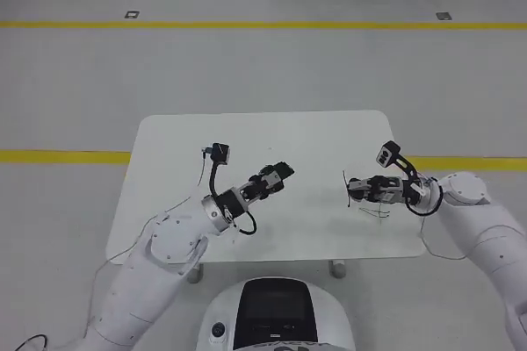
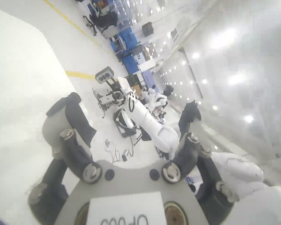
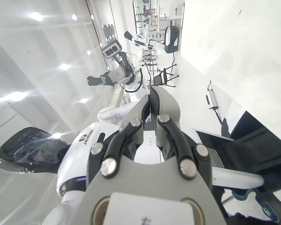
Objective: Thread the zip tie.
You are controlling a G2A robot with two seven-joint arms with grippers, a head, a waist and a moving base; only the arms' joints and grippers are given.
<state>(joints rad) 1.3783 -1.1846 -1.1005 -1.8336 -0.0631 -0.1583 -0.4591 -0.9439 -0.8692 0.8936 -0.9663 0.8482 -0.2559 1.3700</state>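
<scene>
- Worktop [image 1: 176,149]: white, rounded corners. A yellow floor stripe [image 1: 53,156] runs out from behind its left and right edges.
- Left gripper [image 1: 285,169]: hangs over the middle of the worktop, a little left of centre, pointing toward the right edge. In the left wrist view the gripper [image 2: 132,103] is spread wide, fingers [image 2: 71,99] far apart, nothing held.
- Between the two grippers: a stretch of bare worktop.
- Zip tie [image 1: 345,189]: thin dark strip at the tips of the right gripper, right of centre. It stands crosswise to the gripper, one end toward the far edge and one toward the near edge.
- Right gripper [image 1: 352,187]: near the right edge, pointing back at the left one. In the right wrist view the gripper [image 3: 151,92] has its fingers pressed together, pinching the zip tie.
- Chairs and shelving on the floor, well off the worktop.
</scene>
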